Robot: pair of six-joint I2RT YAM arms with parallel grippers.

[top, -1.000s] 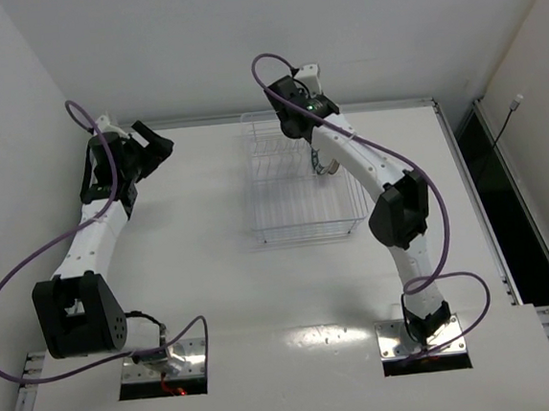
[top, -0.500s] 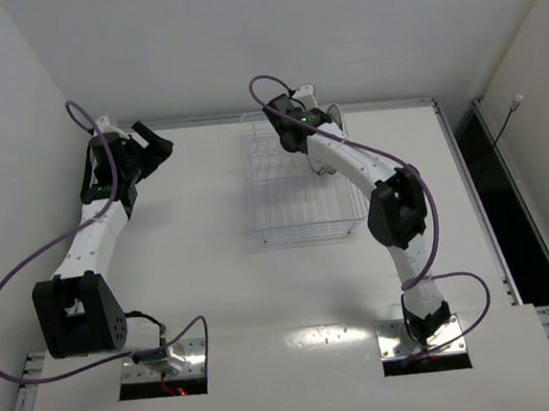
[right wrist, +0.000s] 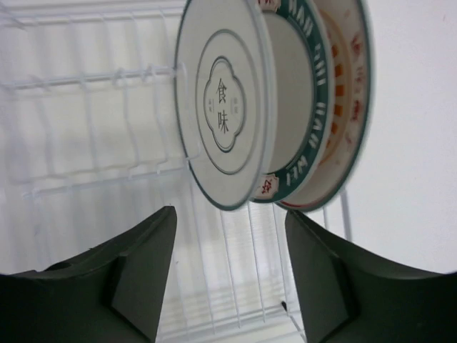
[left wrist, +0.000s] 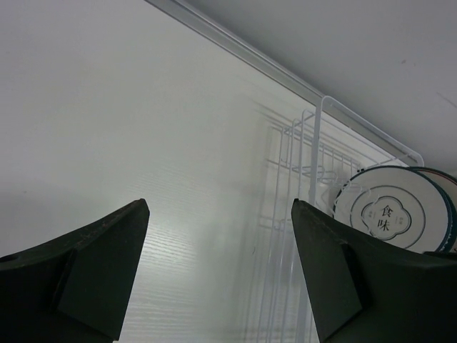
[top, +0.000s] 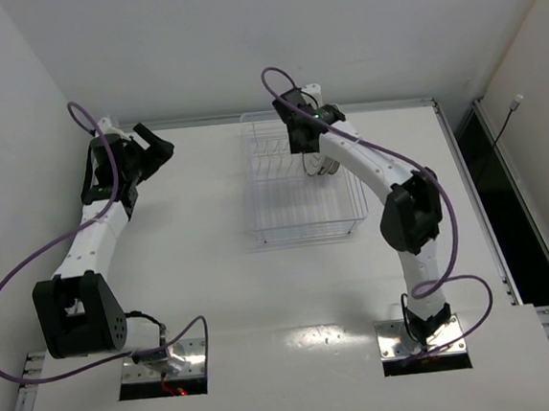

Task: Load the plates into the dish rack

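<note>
Three plates stand on edge, side by side, at the far right end of the clear dish rack point(right wrist: 86, 143). The nearest plate point(right wrist: 221, 107) has a thin dark ring and a small centre motif. Behind it are a dark-rimmed plate point(right wrist: 308, 136) and an orange-patterned plate point(right wrist: 351, 100). My right gripper point(right wrist: 230, 279) is open just in front of them, its jaws apart from the plates and holding nothing. My left gripper point(left wrist: 220, 214) is open over bare table, left of the rack point(left wrist: 314, 207). In that view the ringed plate point(left wrist: 389, 211) shows in the rack.
From above, the rack point(top: 294, 209) sits mid-table near the back rail, with the right arm point(top: 367, 164) reaching over its far right end. The left gripper point(top: 157, 144) hangs near the back left corner by the left wall. White table surrounds the rack.
My right gripper has gone from shut to open, and its wrist has shifted slightly over the rack's far end. The left arm has not moved.
</note>
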